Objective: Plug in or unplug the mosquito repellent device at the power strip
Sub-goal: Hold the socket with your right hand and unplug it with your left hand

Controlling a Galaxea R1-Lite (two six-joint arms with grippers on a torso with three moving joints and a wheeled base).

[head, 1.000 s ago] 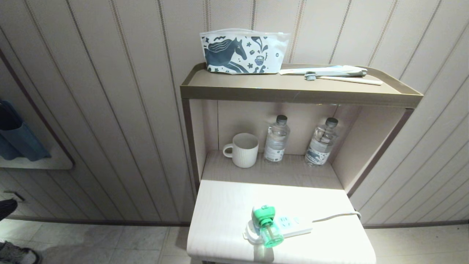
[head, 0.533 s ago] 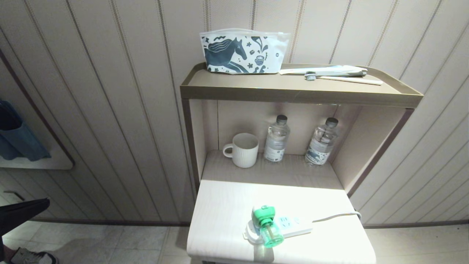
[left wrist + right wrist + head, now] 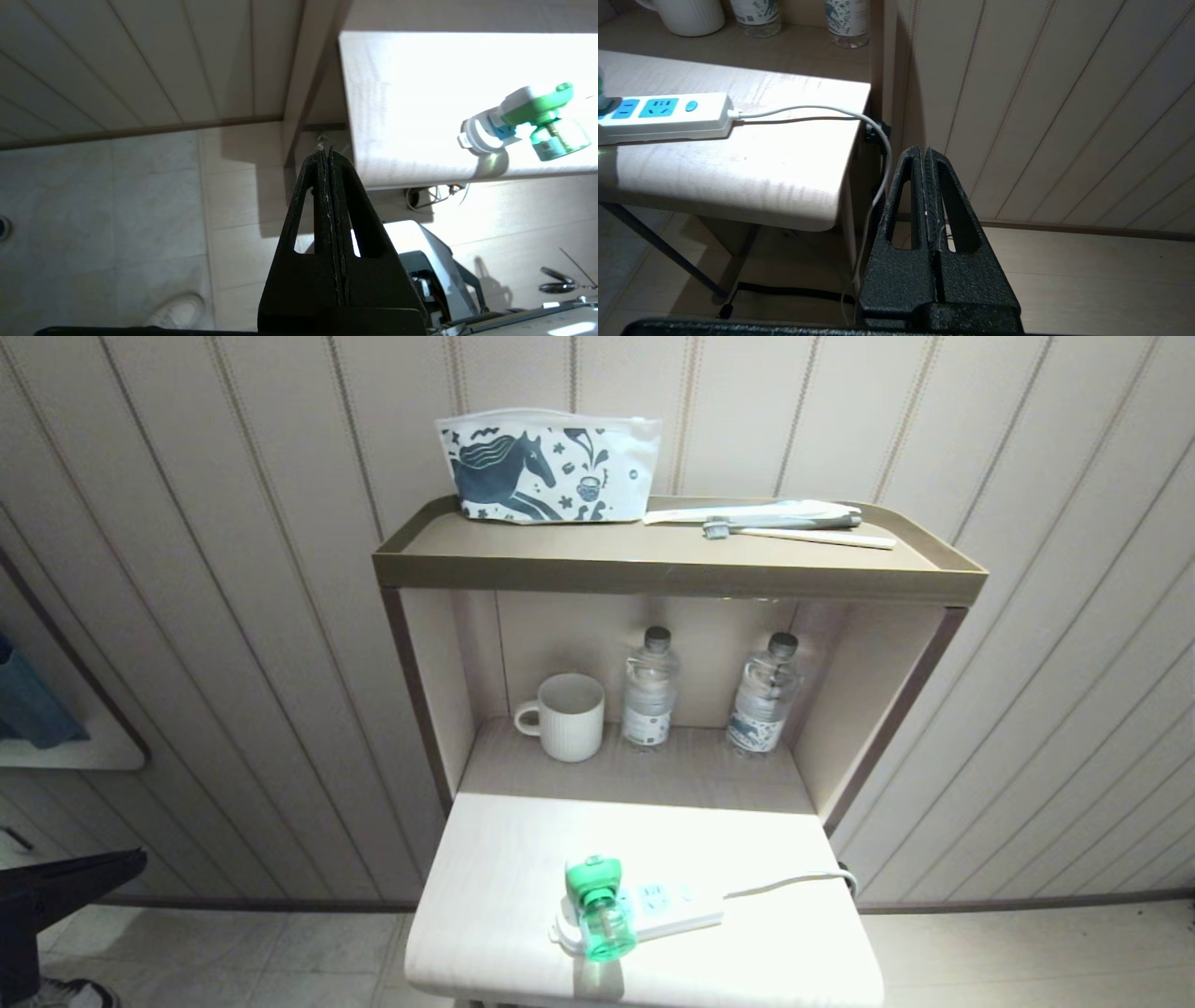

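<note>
The mosquito repellent device [image 3: 597, 907], a green bottle with a white-and-green head, sits plugged into the left end of the white power strip [image 3: 667, 905] near the front edge of the pale table [image 3: 504, 896]. The left wrist view also shows the device [image 3: 546, 116] and the strip's end [image 3: 479, 135]. My left gripper [image 3: 325, 148] is shut and empty, low beside the table's left front corner, well apart from the device. Its dark shape [image 3: 84, 887] shows at the lower left of the head view. My right gripper [image 3: 923, 149] hangs shut and empty off the table's right side, near the strip's cord [image 3: 808, 111].
Behind the table stands a shelf unit [image 3: 672, 574] holding a white mug [image 3: 568, 717] and two water bottles [image 3: 649, 691]. A horse-print pouch [image 3: 546, 467] and a toothbrush [image 3: 794, 527] lie on top. A person's shoe [image 3: 180, 310] is on the tiled floor to the left.
The whole head picture has shifted left, so the camera has moved. My left gripper has moved down a little in the lower left corner. The device and strip lie as before.
</note>
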